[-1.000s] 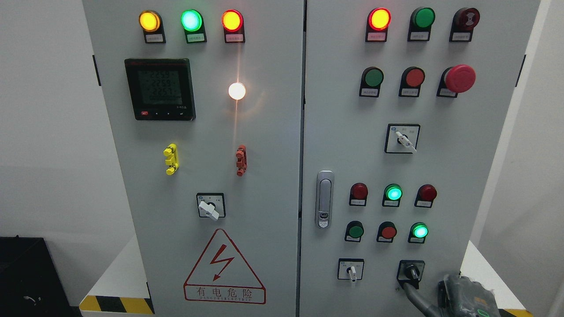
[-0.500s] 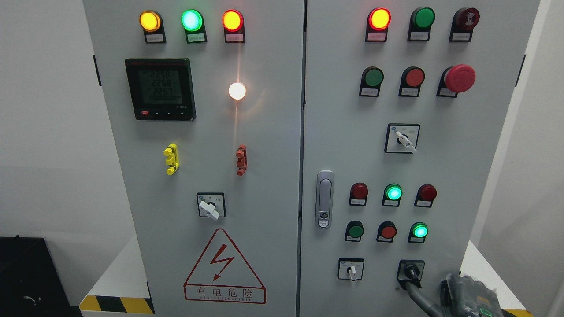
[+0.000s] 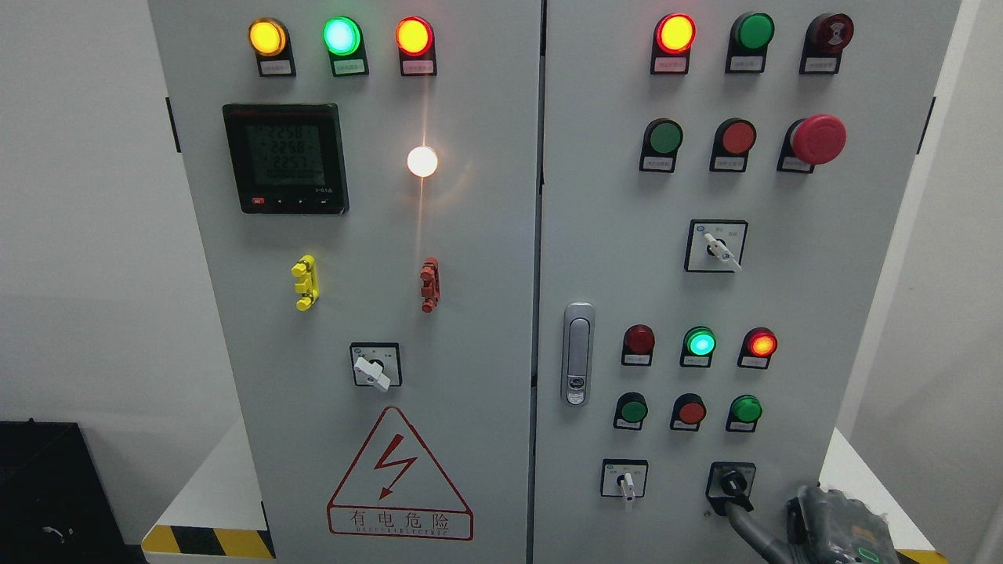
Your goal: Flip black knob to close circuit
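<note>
A: Where is the right hand point(image 3: 831, 525)?

B: At the bottom right corner, coming in from the bottom edge. One grey finger point(image 3: 744, 523) reaches up and left to the black knob point(image 3: 730, 484), with its tip at the knob's lower edge. Whether the tip actually grips or only presses, I cannot tell; the rest of the hand is mostly cut off by the frame, so I cannot say if the fingers are curled or spread.

A: And the knob itself?

B: It sits in a black square plate low on the right door of the grey cabinet point(image 3: 486, 235), just right of a white-handled selector switch point(image 3: 624, 480). Its ridge leans a little to the right of upright.

A: Anything different from half a second ago?

B: Yes. The red lamp point(image 3: 761, 344) at the right end of the upper row above the knob is now lit, where it was dark before. Under it, the green lamp point(image 3: 745, 410) that was glowing has gone dark. The middle green lamp point(image 3: 700, 342) stays lit. The hand has barely shifted.

A: The left door?

B: Unchanged: the meter point(image 3: 285, 158), the white light point(image 3: 421, 161) and the warning triangle point(image 3: 399, 474) are as they were.
</note>
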Available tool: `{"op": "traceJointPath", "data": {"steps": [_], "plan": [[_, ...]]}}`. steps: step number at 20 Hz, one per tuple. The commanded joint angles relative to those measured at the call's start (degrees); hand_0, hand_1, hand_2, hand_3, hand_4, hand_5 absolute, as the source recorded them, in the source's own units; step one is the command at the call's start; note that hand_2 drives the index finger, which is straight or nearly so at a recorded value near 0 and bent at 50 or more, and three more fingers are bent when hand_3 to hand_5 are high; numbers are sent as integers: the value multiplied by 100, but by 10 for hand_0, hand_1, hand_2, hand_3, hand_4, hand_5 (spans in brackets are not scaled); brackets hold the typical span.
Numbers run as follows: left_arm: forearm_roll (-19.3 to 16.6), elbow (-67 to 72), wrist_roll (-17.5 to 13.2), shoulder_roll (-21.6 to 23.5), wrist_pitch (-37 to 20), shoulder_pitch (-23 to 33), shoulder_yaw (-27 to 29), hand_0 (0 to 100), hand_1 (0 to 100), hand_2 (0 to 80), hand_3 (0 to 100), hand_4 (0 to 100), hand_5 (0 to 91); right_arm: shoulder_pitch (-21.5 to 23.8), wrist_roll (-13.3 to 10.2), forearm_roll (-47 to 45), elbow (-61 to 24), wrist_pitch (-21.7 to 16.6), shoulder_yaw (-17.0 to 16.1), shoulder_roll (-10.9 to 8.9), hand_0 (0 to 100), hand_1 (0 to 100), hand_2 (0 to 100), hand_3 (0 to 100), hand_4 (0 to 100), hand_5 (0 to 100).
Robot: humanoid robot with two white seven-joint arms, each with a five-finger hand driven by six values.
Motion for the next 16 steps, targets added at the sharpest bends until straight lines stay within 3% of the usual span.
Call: {"op": "traceJointPath", "data": {"steps": [1, 16], "plan": [[0, 0, 4, 0, 0, 0, 0, 120, 556, 0, 0, 0, 0, -9, -37, -21, -26, 7, -63, -25, 0, 22, 894, 1000, 903, 912], [0, 0, 4, 0, 0, 0, 0, 120, 556, 0, 0, 0, 0, -18, -28, -48, -132, -1, -107, 10, 0, 24, 894, 1000, 903, 912]]}}
